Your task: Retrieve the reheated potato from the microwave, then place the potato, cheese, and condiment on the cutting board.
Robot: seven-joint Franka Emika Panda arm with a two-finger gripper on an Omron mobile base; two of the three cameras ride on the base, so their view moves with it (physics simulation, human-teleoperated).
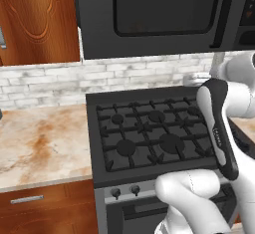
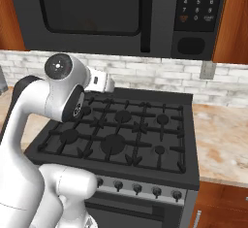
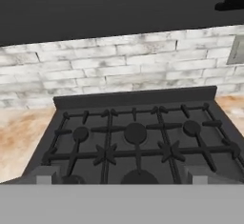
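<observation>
Microwave: the microwave (image 2: pixel 121 13) is hanging above the stove, its dark window door shut, with the keypad (image 2: pixel 197 4) sitting at its right side; in the left base view the microwave (image 1: pixel 159 14) is filling the top of the picture.
Potato: it is not showing through the dark window, so I cannot tell where it is lying.
Stove: the black gas stove (image 1: pixel 154 133) is standing directly under the microwave, its grates and burners bare, with a row of knobs (image 2: pixel 137 188) running along its near front edge.
Arm: the white arm (image 2: pixel 53 125) is rising in front of the stove, bent at the elbow, with the hand reaching toward the middle of the stove.
Gripper: the fingers are hardly showing, so I cannot tell whether they are open or closed.
Counter: marbled counter (image 1: pixel 40 138) is lying left of the stove, and more counter (image 2: pixel 223 139) is lying right of it.
Wall: a pale brick wall (image 3: pixel 124 70) is running behind the stove.
</observation>
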